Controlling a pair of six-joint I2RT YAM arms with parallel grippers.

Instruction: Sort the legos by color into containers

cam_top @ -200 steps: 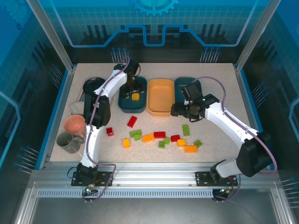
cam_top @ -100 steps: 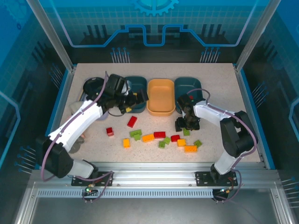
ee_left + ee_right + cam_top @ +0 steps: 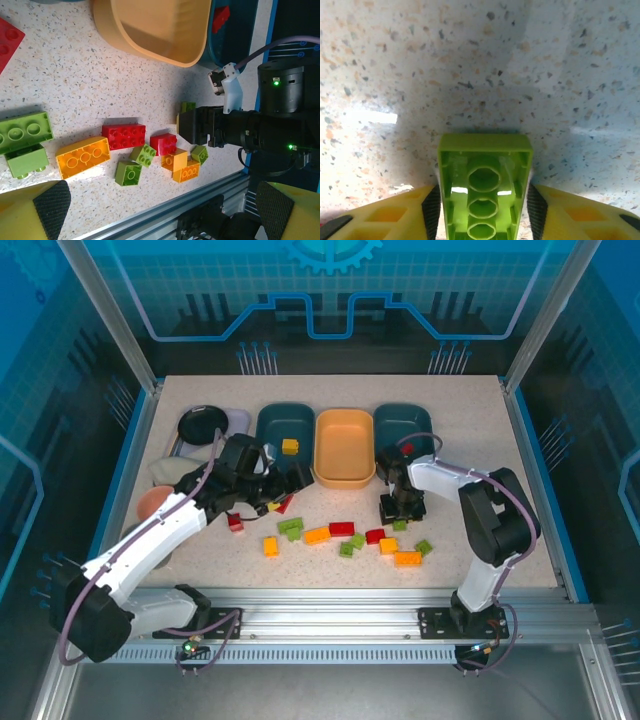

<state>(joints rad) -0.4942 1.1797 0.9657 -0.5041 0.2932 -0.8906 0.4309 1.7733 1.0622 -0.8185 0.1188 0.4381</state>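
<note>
Check the right claw (image 3: 400,508) first. It stands right of centre in the overhead frame, directly over the green lego (image 3: 399,524). That lego rests on the desk (image 3: 470,440), just below the row of trays.

In the right wrist frame the green lego (image 3: 483,165) sits at lower centre between the pads (image 3: 431,207). Its long axis runs from the bottom edge up the frame, in line with the fingers, so the pads face its two long sides. A small gap shows on either side. Treat the right claw (image 3: 483,220) as closing on the green lego.

The lego is a narrow, bright lime block. Its hollow underside, with three round tubes, faces the wrist camera.

The next move is judged to be a lift, then a carry toward the top of the overhead frame. The orange-yellow tray (image 3: 345,416) lies up and to the left of the right claw. The right teal tray (image 3: 400,410), holding a red lego (image 3: 407,448), lies straight above it. The right arm is the nearer arm to both trays.

The left claw (image 3: 277,490) is spread wide, left of centre, just beside a loose red lego (image 3: 283,502).
</note>
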